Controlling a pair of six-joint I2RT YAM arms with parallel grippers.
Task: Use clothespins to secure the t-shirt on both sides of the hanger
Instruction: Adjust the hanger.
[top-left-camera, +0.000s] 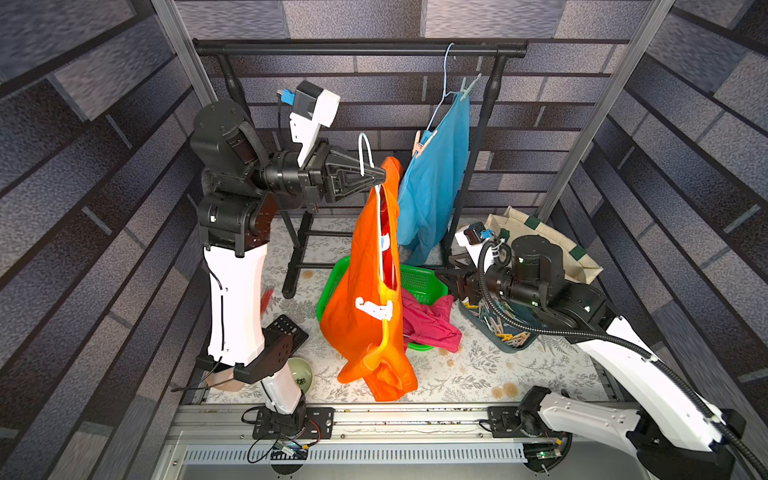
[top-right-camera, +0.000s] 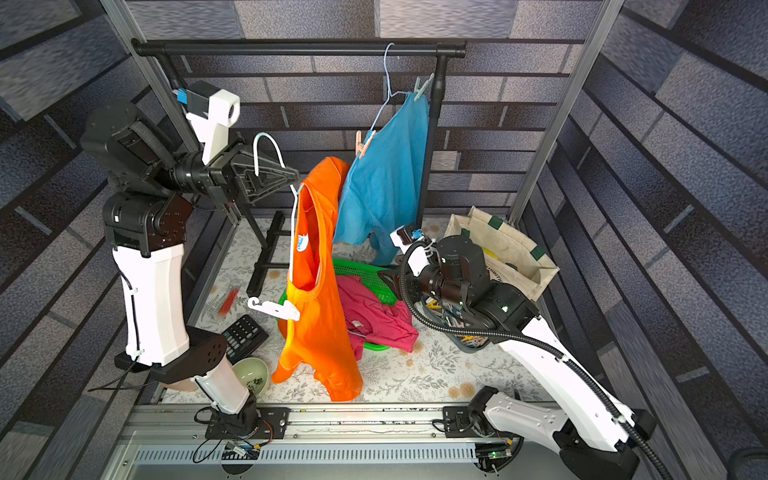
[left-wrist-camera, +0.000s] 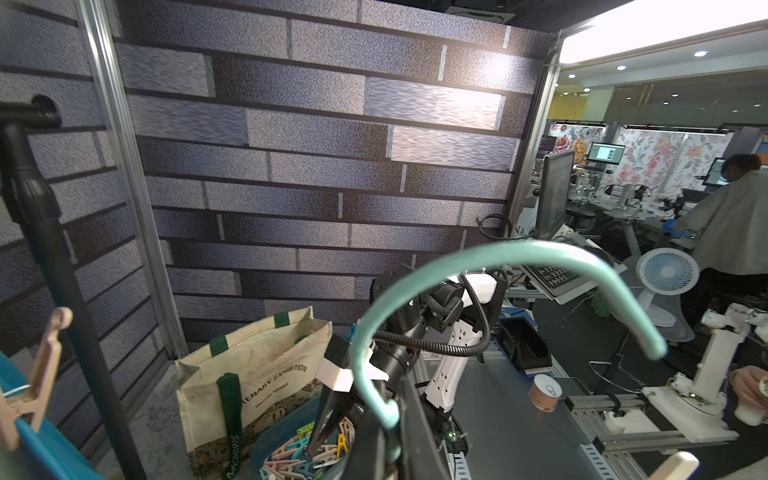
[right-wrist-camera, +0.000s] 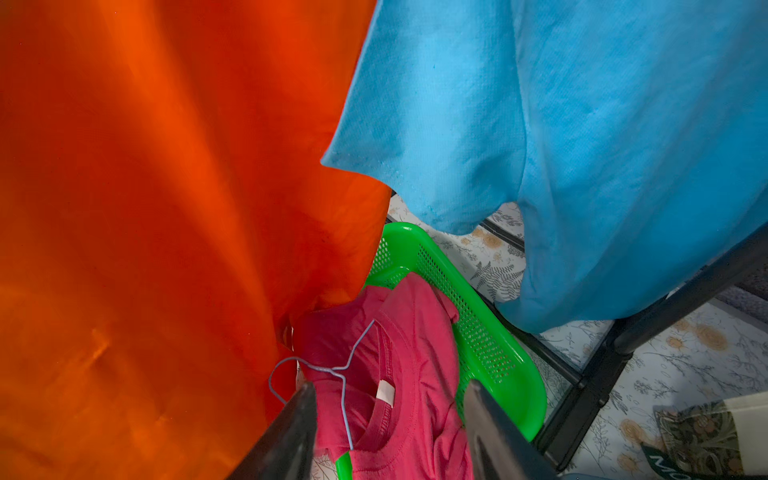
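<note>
Left claw (top-left-camera: 379, 176) clenched on hanger (left-wrist-camera: 498, 255) hook; orange t-shirt (top-left-camera: 365, 291) hangs mid-worktop (top-left-camera: 478, 374). Right claw (right-wrist-camera: 386, 390) released, empty, by green basket (right-wrist-camera: 490, 340). Clothespins (top-left-camera: 510, 336) piled in bin (top-left-camera: 505, 348), 4 o'clock, under right arm.

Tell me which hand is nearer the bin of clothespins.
Right. The right hand hovers open just past the clothespin bin, toward the green basket. The left hand is raised high on the far side, shut on the orange t-shirt's hanger.
</note>
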